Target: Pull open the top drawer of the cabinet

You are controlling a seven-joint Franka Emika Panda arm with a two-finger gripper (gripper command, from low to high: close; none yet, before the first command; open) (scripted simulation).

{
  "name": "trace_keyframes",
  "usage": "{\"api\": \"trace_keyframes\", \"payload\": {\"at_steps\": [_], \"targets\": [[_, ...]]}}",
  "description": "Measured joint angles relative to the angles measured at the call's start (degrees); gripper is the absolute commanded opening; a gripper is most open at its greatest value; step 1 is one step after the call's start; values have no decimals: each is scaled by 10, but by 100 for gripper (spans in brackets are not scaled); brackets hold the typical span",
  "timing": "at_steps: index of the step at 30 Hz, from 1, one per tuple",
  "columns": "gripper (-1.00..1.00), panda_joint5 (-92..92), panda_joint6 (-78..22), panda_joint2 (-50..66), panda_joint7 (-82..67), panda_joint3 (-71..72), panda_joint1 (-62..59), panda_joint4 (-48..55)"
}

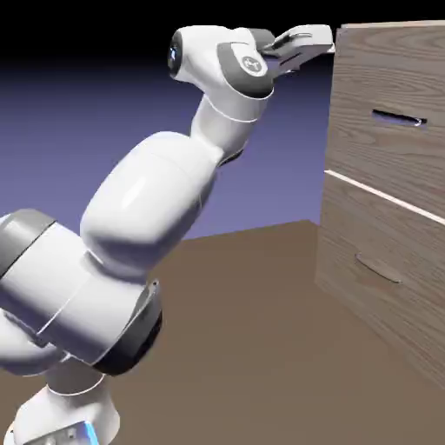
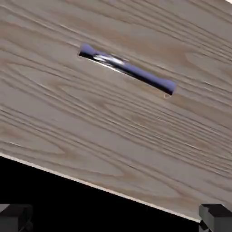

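Exterior view: hand high by the top drawer, handle ungrasped

From where I stand, the arm climbs from the left, perhaps raised so to match the upper panel's height. The hand, fingers spread with nothing between them, is near the panel's upper edge; whether it touches, I can't tell. Rightward, the top drawer sits above the lower drawer, its slim handle lower than the fingers. The picture's edge cuts off the cabinet's right side.
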Motion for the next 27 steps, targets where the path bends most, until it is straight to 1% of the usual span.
{"api": "trace_keyframes", "payload": {"at_steps": [21,23,27], "targets": [[0,-379,-120,-142,-523,-163,286,121],[0,-390,-124,-146,-539,-168,295,124],[0,-399,-92,-140,-554,-180,346,207]]}}
